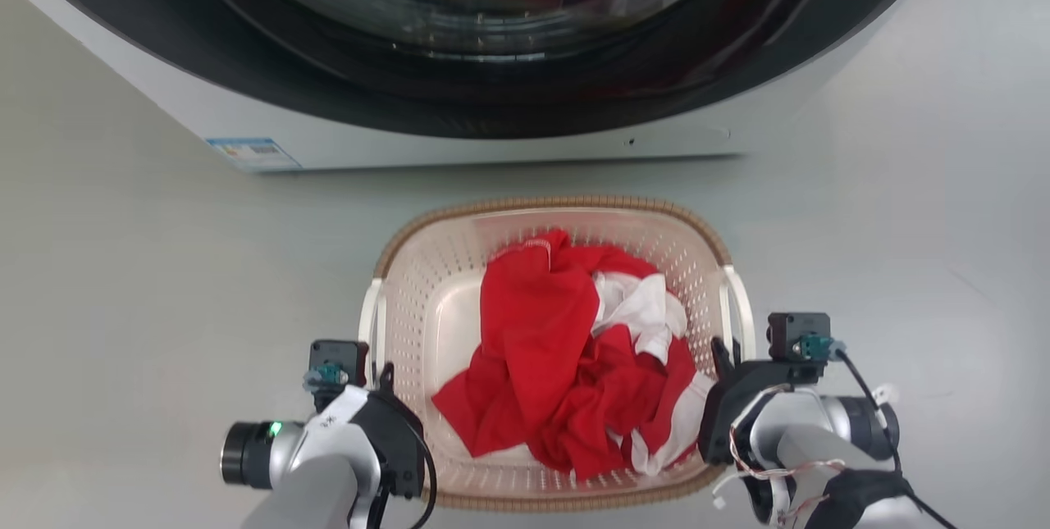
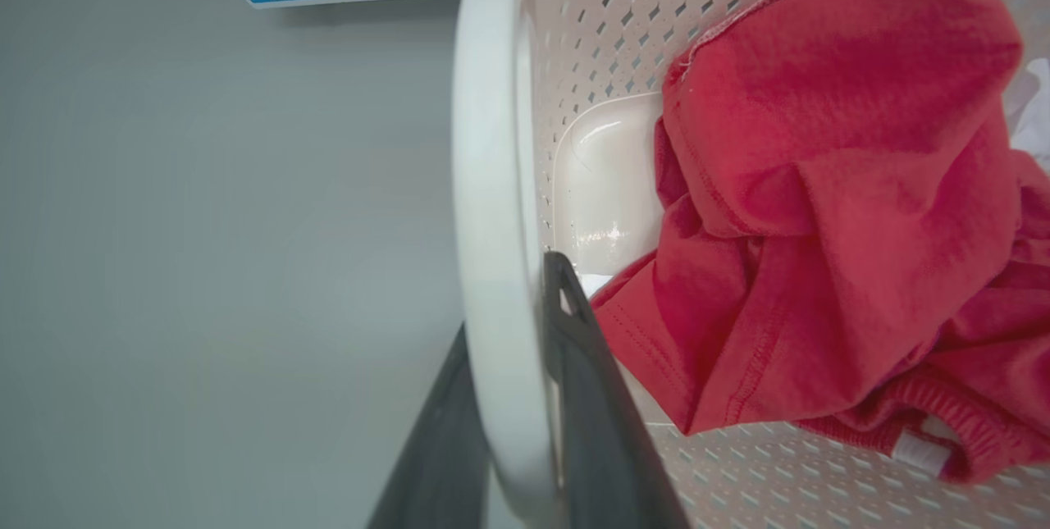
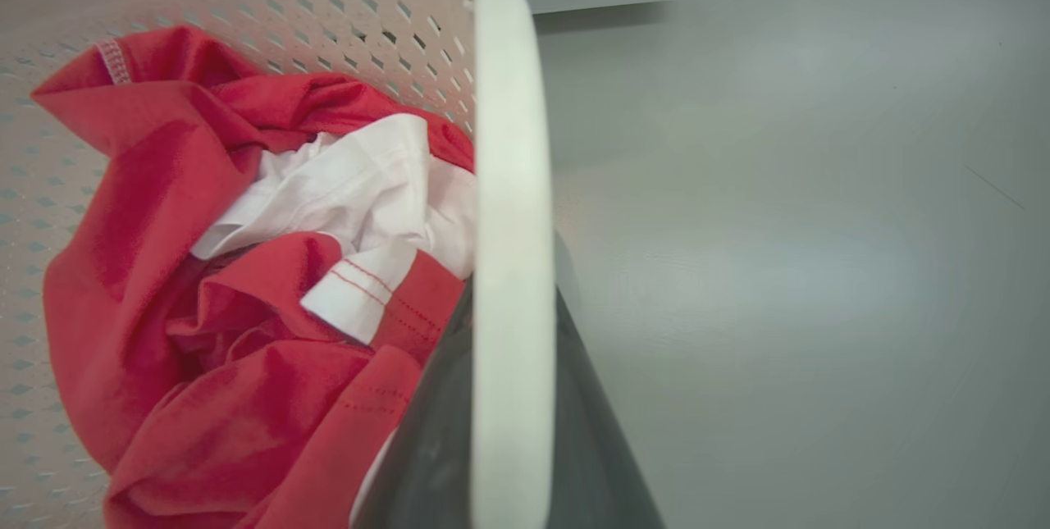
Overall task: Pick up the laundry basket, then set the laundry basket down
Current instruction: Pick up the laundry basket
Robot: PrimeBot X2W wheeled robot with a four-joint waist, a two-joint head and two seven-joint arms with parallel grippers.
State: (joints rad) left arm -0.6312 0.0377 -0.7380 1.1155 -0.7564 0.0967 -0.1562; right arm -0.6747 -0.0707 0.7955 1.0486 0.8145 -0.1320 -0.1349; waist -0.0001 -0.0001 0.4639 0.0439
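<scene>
Now you are holding the laundry basket [image 1: 558, 202] by both sides as it is sitting before the washer [image 1: 492, 143], low over the floor [image 1: 123, 266]; whether it is clearing the floor cannot be told. Your left pincer [image 2: 507, 295] is pinching the left handle [image 2: 484, 184] between its two fingers, and your right pincer [image 3: 513, 275] is clamping the right handle [image 3: 509, 184] likewise, both nearly closed. For a clean lift, be raising both arms together and evenly, so the red clothes [image 1: 541, 332] are not sliding sideways. The basket is opening upward, its handle-to-handle line running across your head view, parallel to the washer front; its outline is looking nearly square, so the long axis is uncertain.
</scene>
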